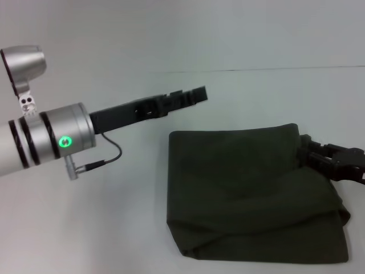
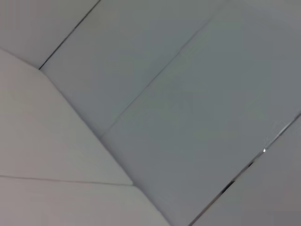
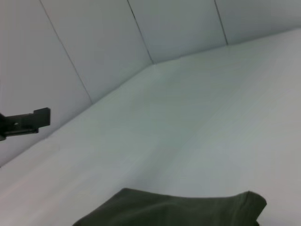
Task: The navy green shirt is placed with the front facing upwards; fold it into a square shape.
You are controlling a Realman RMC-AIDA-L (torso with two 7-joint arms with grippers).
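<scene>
Olive-green cotton, the shirt (image 1: 251,194) lies folded into a rough square on the white table (image 1: 85,228), toward our right. Our right gripper (image 1: 313,153) sits at the bundle's right edge, fingers against the fabric; whether it pinches the cloth we cannot tell. Our left gripper (image 1: 191,95) hangs raised above the table, apart from the shirt, fingers open, holding nothing.

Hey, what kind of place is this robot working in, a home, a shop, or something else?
Most likely a lab or test booth, not a home: a bare white table, plain white panelled walls with thin seams, and only the folded olive green shirt laid out between the two arms.
</scene>
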